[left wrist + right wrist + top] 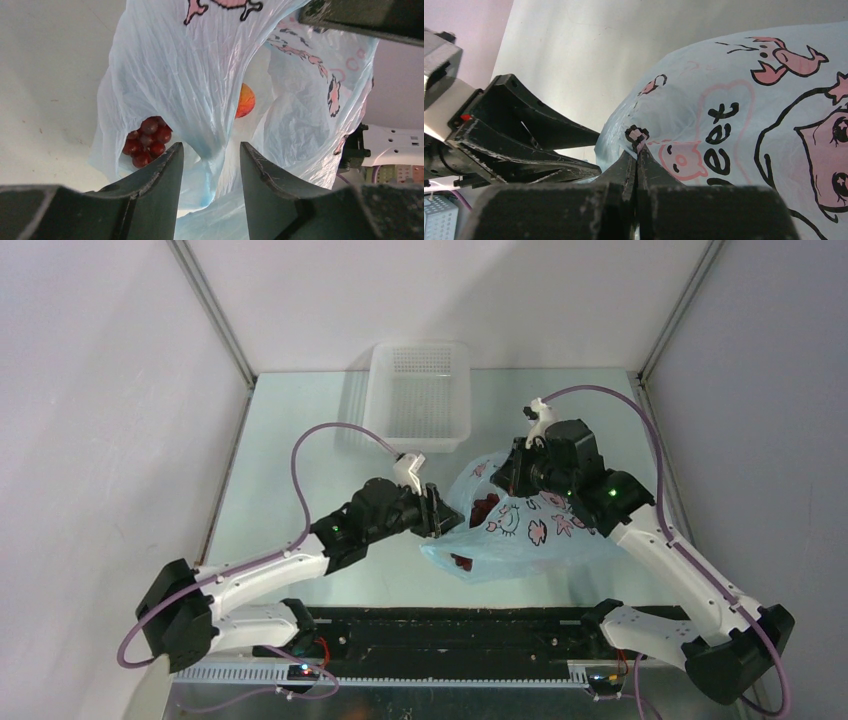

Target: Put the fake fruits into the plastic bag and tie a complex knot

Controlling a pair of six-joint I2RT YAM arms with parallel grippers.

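Observation:
The light-blue plastic bag (525, 525) with pink and black cartoon prints lies right of the table's middle. Through its openings I see dark-red grapes (147, 141) and an orange-peach fruit (245, 100); dark-red shapes (484, 510) also show from above. My left gripper (211, 152) is at the bag's left side, its jaws standing apart with a hanging fold of the bag between them. My right gripper (638, 150) is shut on a printed bit of the bag's upper edge (637, 136), at the bag's back (508, 475). No knot is in view.
A white perforated basket (418, 395) stands at the back of the table, just behind the left gripper. Side walls close the table in on both sides. The left gripper's fingers (539, 145) show close beside the right gripper.

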